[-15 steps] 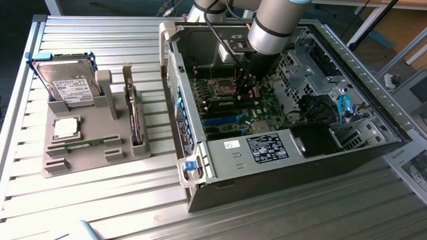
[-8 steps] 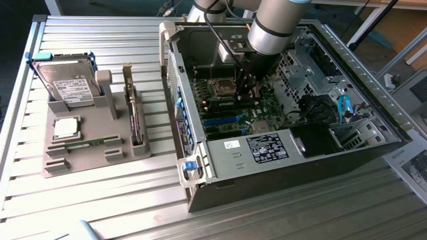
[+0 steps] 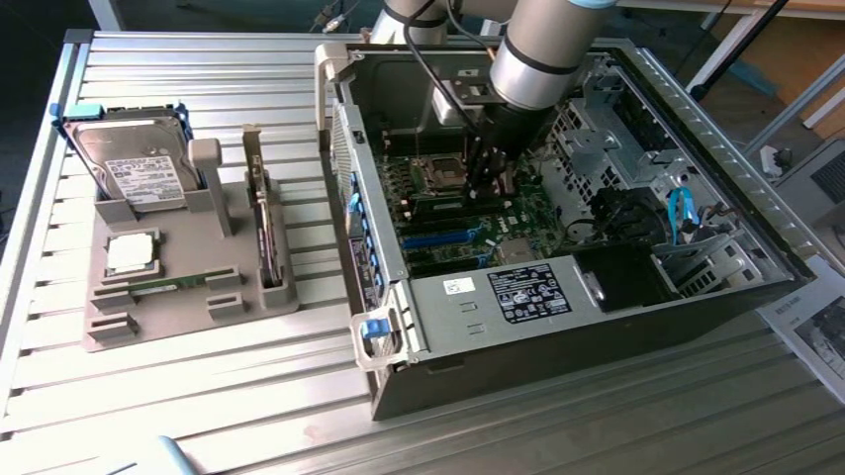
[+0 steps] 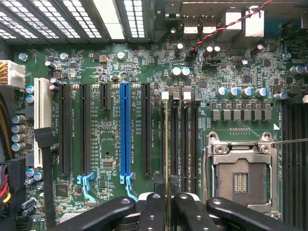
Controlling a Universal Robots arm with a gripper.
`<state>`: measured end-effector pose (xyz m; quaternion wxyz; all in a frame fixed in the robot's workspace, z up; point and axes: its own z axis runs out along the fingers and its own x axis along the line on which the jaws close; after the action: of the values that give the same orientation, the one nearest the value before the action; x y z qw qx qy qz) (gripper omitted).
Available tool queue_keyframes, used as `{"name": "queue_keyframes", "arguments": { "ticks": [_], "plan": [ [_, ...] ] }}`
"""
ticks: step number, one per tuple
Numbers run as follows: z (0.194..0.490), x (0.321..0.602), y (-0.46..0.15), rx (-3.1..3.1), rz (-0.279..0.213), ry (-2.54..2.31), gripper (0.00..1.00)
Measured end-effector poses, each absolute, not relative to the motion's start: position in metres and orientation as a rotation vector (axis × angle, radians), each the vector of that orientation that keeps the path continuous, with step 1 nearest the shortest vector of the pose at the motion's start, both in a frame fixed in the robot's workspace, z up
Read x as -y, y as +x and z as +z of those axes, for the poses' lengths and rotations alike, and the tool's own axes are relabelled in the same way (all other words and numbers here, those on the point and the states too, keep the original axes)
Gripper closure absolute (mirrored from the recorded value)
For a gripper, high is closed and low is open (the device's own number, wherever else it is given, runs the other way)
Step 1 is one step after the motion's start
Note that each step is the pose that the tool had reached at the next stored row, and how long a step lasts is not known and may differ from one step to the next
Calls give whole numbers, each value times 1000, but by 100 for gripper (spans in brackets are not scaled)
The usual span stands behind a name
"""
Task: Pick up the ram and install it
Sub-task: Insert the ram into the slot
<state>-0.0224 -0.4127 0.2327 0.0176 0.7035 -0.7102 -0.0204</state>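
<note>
1. You're doing the install step: the end effector (image 4: 167,193) is clamping the ram (image 4: 167,144) edge-on along the DIMM slots (image 4: 185,144), beside the CPU socket (image 4: 240,180).
2. I'm judging seating needs square alignment and even pressure.

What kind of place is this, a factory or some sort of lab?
Probably a robotics lab or test bench for computer assembly: an open computer case lies on a slatted metal table, a grey tray holds spare parts, and a robot arm's gripper holds the ram inside it.
</note>
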Motion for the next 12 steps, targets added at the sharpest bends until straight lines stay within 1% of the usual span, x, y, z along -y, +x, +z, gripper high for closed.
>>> {"name": "queue_keyframes", "arguments": {
  "ticks": [12],
  "plan": [
    [233, 413, -22, 2205, -64, 2187, 87]
  ]
}}
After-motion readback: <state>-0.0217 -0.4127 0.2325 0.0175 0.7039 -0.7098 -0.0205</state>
